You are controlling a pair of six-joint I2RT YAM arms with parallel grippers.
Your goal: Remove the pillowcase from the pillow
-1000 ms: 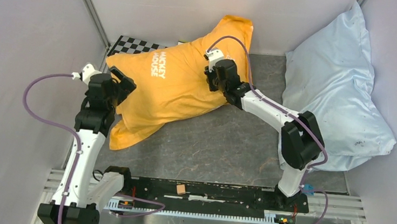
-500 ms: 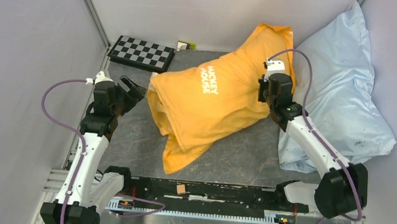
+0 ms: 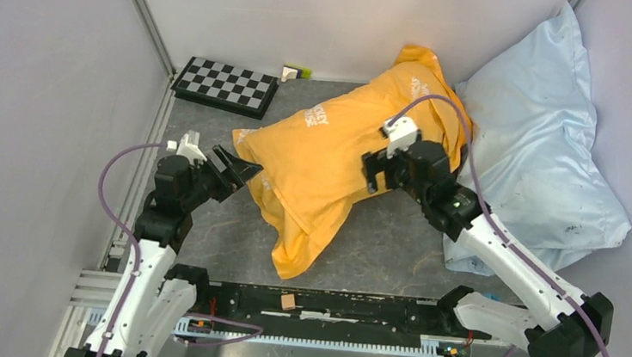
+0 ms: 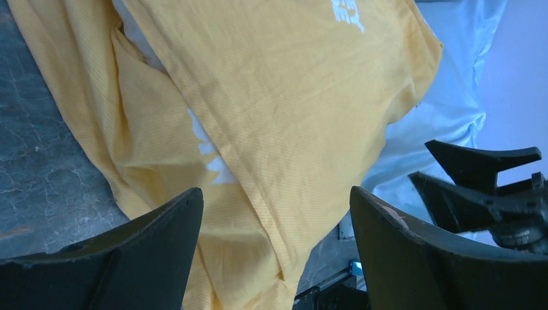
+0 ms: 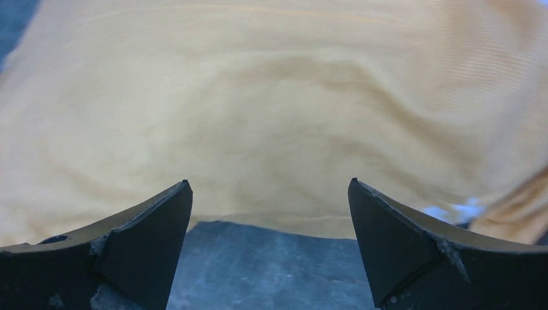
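The orange pillowcase (image 3: 341,146) lies stuffed and slanting across the dark table, with a loose tail drooping toward the near edge (image 3: 292,258). The pillow is almost all inside it. Only a white sliver (image 4: 134,39) shows at the case's mouth in the left wrist view. My left gripper (image 3: 241,162) stands open just left of that end, orange fabric (image 4: 278,116) ahead of its fingers (image 4: 274,194) without touching. My right gripper (image 3: 371,173) is open at the case's near edge. Only bare table lies between its fingers (image 5: 269,183), and the orange cloth (image 5: 271,116) is just beyond.
A large pale blue pillow (image 3: 539,155) leans in the right corner against the orange case's far end. A checkerboard (image 3: 224,86) and a small white-green object (image 3: 296,72) lie at the back left. Grey walls close in on three sides. A black rail (image 3: 327,305) runs along the near edge.
My right gripper was shut on the pillowcase and dragged it to the right. It has now opened, let go and come back to the near edge. My left arm has followed to the right.
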